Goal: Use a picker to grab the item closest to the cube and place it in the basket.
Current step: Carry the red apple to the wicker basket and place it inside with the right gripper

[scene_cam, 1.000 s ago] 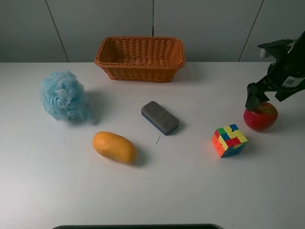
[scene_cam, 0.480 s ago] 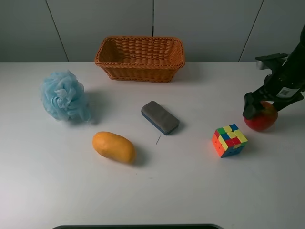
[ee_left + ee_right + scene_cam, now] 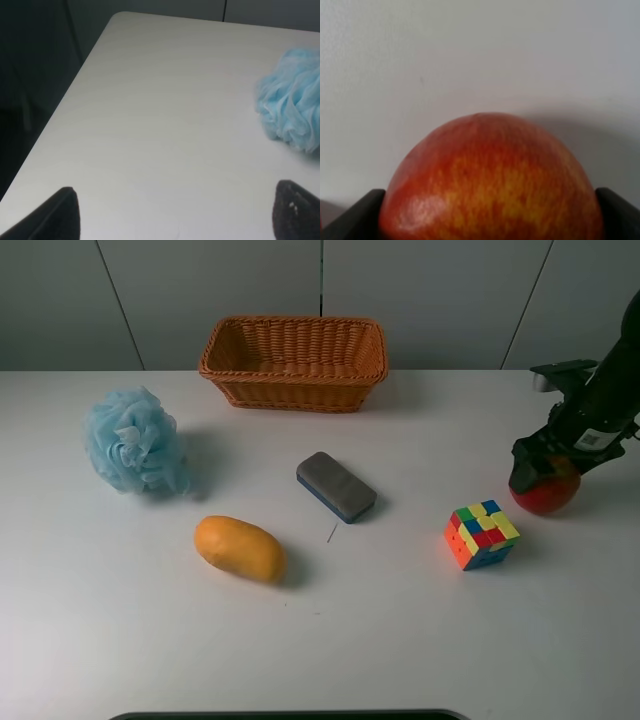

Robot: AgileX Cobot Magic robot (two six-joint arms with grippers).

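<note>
The multicoloured cube (image 3: 481,533) sits on the white table at the right. A red apple (image 3: 547,496) lies just right of it, the closest item. My right gripper (image 3: 538,466) is lowered over the apple, closed, one finger on each side. In the right wrist view the apple (image 3: 490,175) fills the space between the two dark fingertips (image 3: 355,217). The wicker basket (image 3: 290,380) stands empty at the back centre. My left gripper (image 3: 175,220) is open and empty over the table's left part, out of the exterior high view.
A blue bath pouf (image 3: 134,441) sits at the left and also shows in the left wrist view (image 3: 292,105). An orange mango (image 3: 239,548) and a grey board eraser (image 3: 335,486) lie in the middle. The table's left edge (image 3: 65,100) is near the left gripper.
My right gripper has come down and slightly left over the apple, its fingers now reaching down beside it. Nothing else has moved.
</note>
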